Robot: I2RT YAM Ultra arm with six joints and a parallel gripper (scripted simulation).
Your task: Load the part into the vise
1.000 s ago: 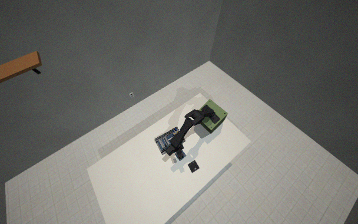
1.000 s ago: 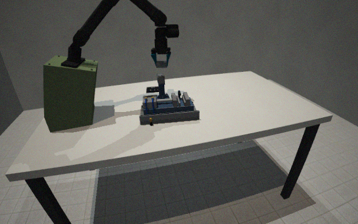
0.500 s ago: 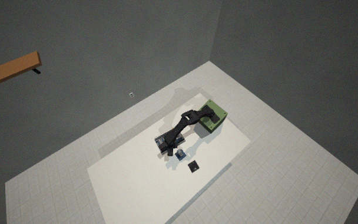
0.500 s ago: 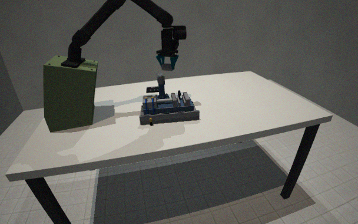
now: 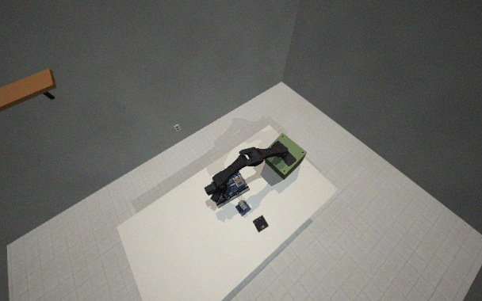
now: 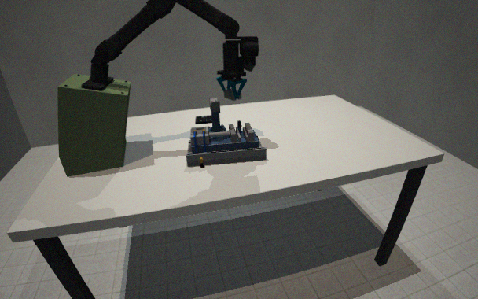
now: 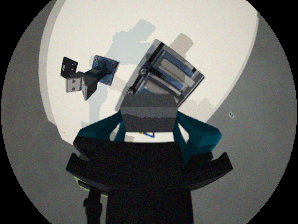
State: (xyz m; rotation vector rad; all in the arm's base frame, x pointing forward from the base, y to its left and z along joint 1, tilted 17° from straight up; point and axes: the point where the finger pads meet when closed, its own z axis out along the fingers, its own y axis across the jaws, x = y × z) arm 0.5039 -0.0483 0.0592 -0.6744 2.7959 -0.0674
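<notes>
My gripper [image 6: 232,91] [image 7: 149,112] is shut on the part [image 6: 231,94] [image 7: 149,109], a grey block clamped between the teal fingers. It hangs well above the table, over the vise [image 5: 236,184] [image 6: 226,145] [image 7: 167,75]. The vise is a blue and grey fixture on a grey base, with its jaws apart. The V-block [image 5: 243,207] [image 6: 214,112] [image 7: 97,72] stands just behind the vise on a blue post. The black infeed plate [image 5: 260,224] [image 6: 202,119] [image 7: 69,66] lies bare beyond it. I cannot see which way the part's slot faces.
The arm is mounted on a green pedestal [image 5: 294,148] [image 6: 92,126] at the left end of the white table [image 6: 328,138]. A wooden shelf [image 5: 9,95] hangs on the far wall.
</notes>
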